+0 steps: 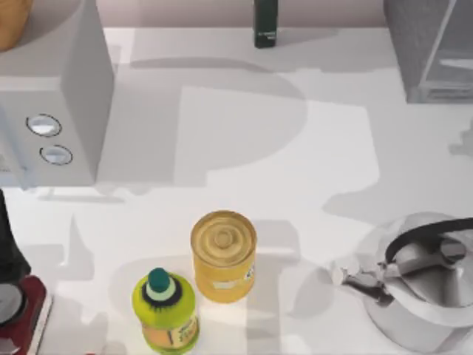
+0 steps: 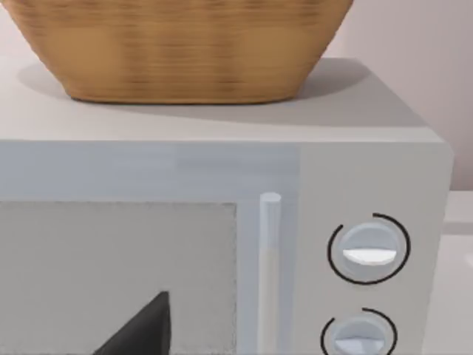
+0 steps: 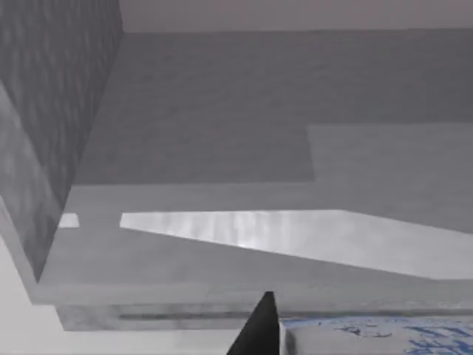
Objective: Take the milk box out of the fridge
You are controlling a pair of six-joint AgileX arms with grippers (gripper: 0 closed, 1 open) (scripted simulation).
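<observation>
Grey fridge at two o'clock on the white table. Right wrist view: looking into its grey interior, with a blue-and-white milk box close by one dark finger — jaws' state cannot be told. Left wrist view: a dark finger facing the two-dial grey box at nine o'clock — basket on top, jaws likewise unclear. Yellow can at six o'clock.
</observation>
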